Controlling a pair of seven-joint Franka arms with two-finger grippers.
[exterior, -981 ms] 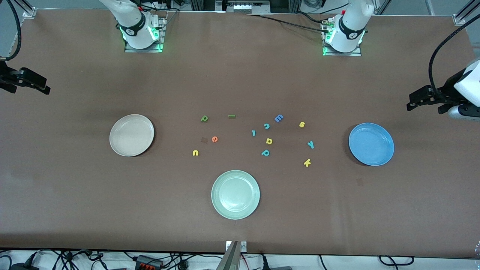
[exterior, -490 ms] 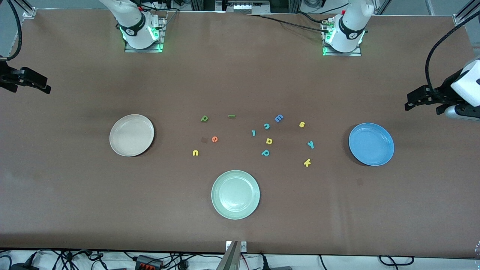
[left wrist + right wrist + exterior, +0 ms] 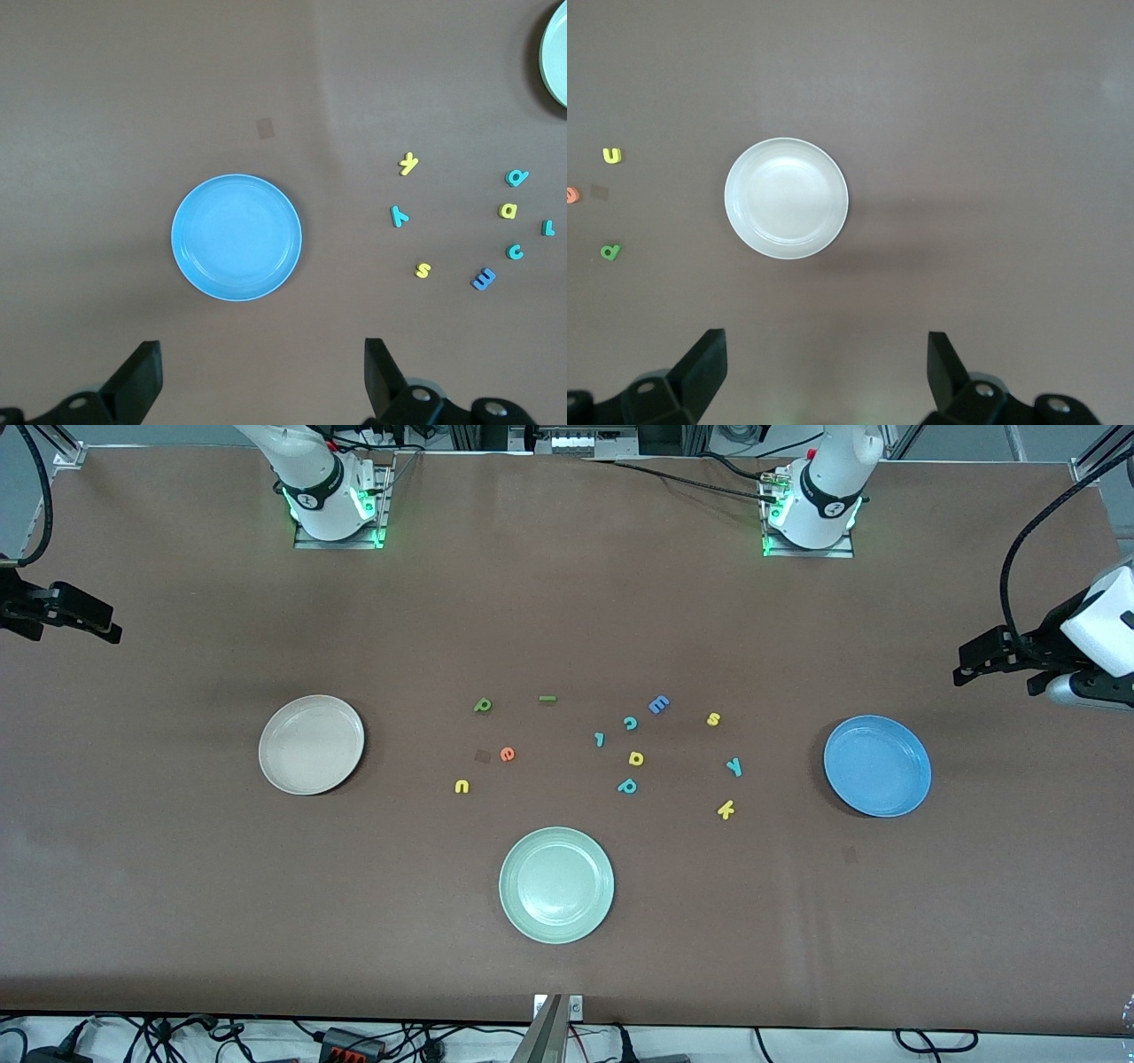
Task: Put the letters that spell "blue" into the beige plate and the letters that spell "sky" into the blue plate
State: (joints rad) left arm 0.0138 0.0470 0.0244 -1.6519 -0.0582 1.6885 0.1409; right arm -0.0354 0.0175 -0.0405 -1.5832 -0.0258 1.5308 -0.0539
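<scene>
The beige plate (image 3: pixel 311 745) lies toward the right arm's end and the blue plate (image 3: pixel 877 765) toward the left arm's end. Between them lie green "b" (image 3: pixel 482 705), olive "l" (image 3: pixel 547 700), orange "e" (image 3: pixel 507 754), yellow "u" (image 3: pixel 462 786), yellow "s" (image 3: pixel 713 719), teal "y" (image 3: pixel 734 766) and yellow "k" (image 3: pixel 726 809). My left gripper (image 3: pixel 261 354) hangs open and empty over the table's end past the blue plate (image 3: pixel 236 236). My right gripper (image 3: pixel 826 343) hangs open and empty past the beige plate (image 3: pixel 787 198).
A pale green plate (image 3: pixel 556 885) sits nearer the front camera than the letters. Other letters lie mid-table: a blue blocky one (image 3: pixel 658 705), teal "c" (image 3: pixel 630 723), teal "p" (image 3: pixel 627 786), a small teal one (image 3: pixel 600 739) and a yellow "a"-like one (image 3: pixel 635 758).
The left gripper has crept a little toward the middle of the table. The right gripper has barely shifted. No letter or plate has moved.
</scene>
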